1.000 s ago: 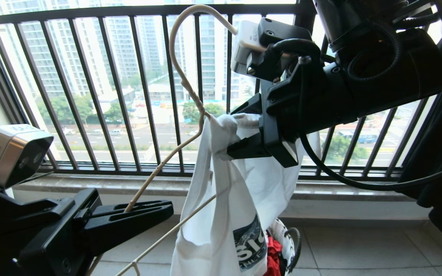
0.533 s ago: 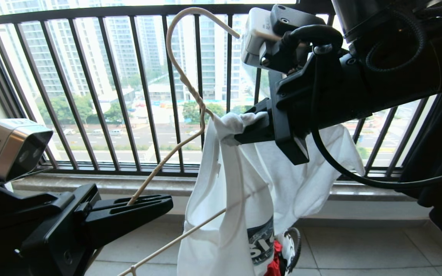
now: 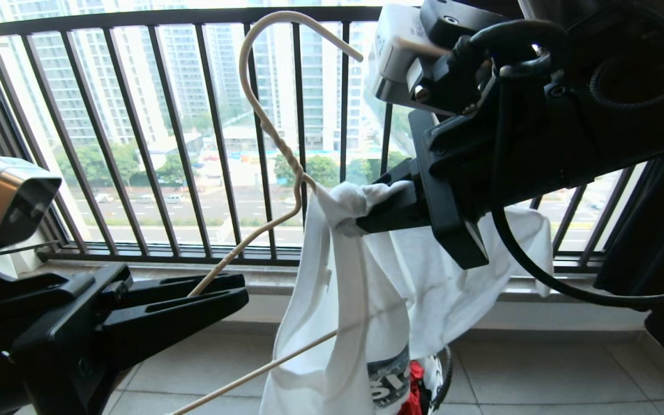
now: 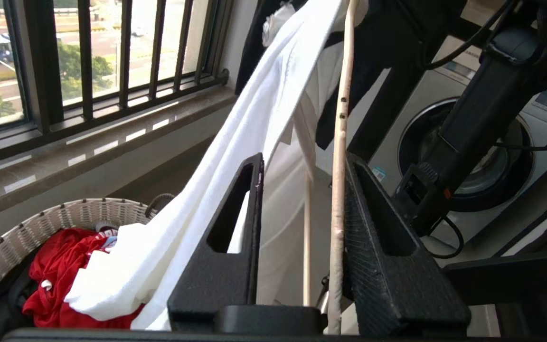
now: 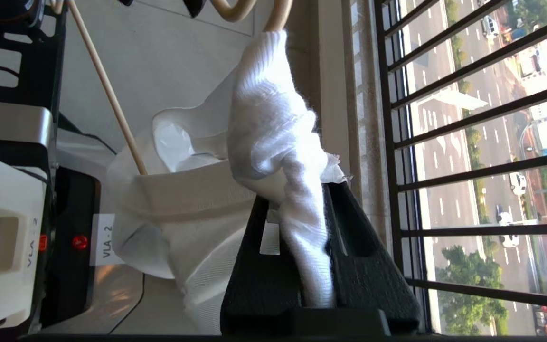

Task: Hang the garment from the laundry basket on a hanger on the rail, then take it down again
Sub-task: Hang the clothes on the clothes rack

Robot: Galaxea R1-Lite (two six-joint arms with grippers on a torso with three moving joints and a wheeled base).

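White garment point(image 3: 332, 323), one; wire hanger point(image 3: 268, 127), one; grippers, two.

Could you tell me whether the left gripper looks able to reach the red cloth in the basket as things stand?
Probably not directly: the left gripper straddles the hanger, and the T-shirt drapes over the red cloth.
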